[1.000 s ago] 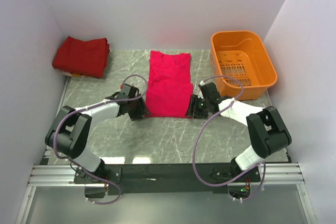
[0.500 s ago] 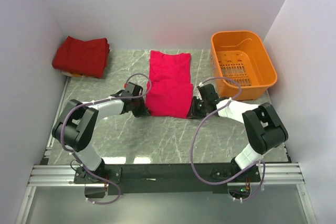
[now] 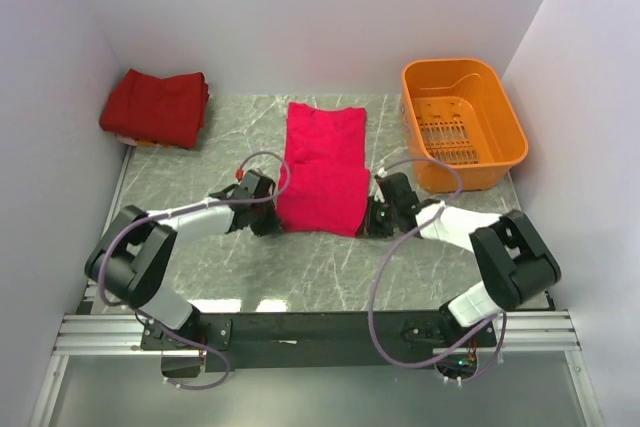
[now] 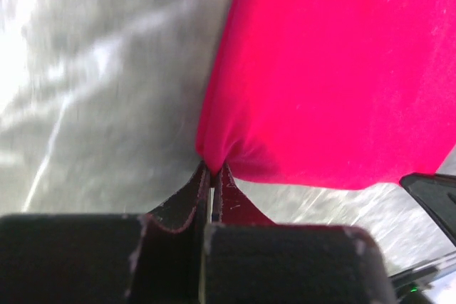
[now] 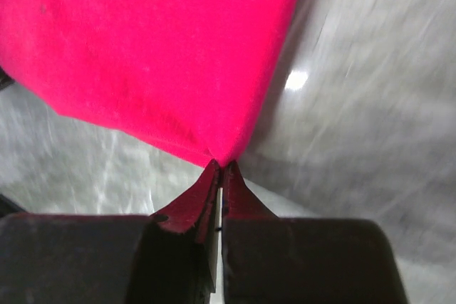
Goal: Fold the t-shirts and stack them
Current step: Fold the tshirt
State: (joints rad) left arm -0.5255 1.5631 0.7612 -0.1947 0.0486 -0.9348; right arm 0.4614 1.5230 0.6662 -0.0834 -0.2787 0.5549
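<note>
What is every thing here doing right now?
crimson t-shirt: folded into a long strip on the table, both near corners pinched
left gripper: shut on the shirt's near left corner
right gripper: shut on its near right corner
dark red t-shirts: folded, piled far left
orange basket: upright, far right

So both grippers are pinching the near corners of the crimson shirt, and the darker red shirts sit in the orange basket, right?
Not quite. The top view shows the darker red shirts folded at the far left corner of the table, not in the orange basket. The rest holds: left gripper and right gripper are each shut on a near corner of the crimson shirt.
</note>
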